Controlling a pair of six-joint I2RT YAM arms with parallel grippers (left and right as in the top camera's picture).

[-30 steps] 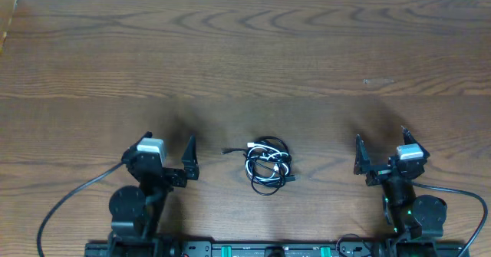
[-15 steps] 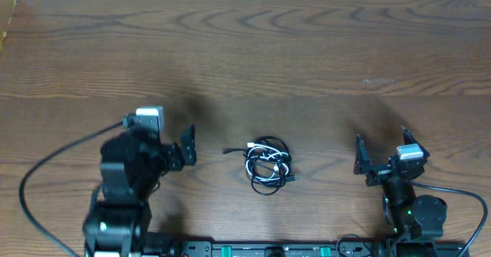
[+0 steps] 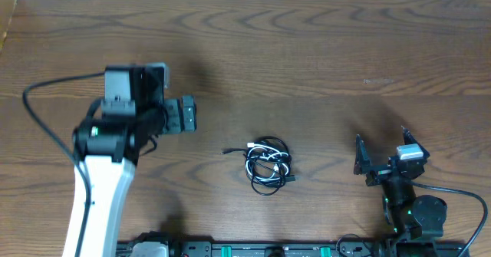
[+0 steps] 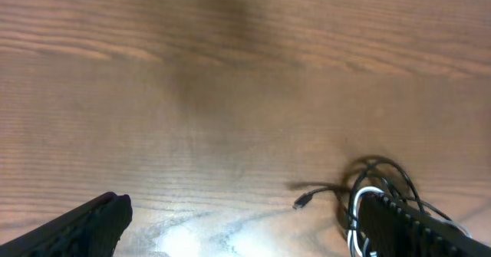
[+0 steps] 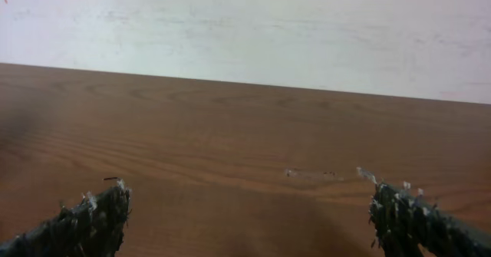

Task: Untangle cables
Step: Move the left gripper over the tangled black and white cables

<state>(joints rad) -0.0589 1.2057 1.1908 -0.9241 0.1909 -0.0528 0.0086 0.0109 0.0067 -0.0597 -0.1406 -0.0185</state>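
Tangled cables (image 3: 267, 163) (one white)

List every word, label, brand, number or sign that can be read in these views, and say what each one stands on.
No text can be read in any view.
The cables and the wooden table carry no print.
The rail at the near edge shows small green lights; any lettering there is too small to make out.
The wall in the right wrist view is blank.
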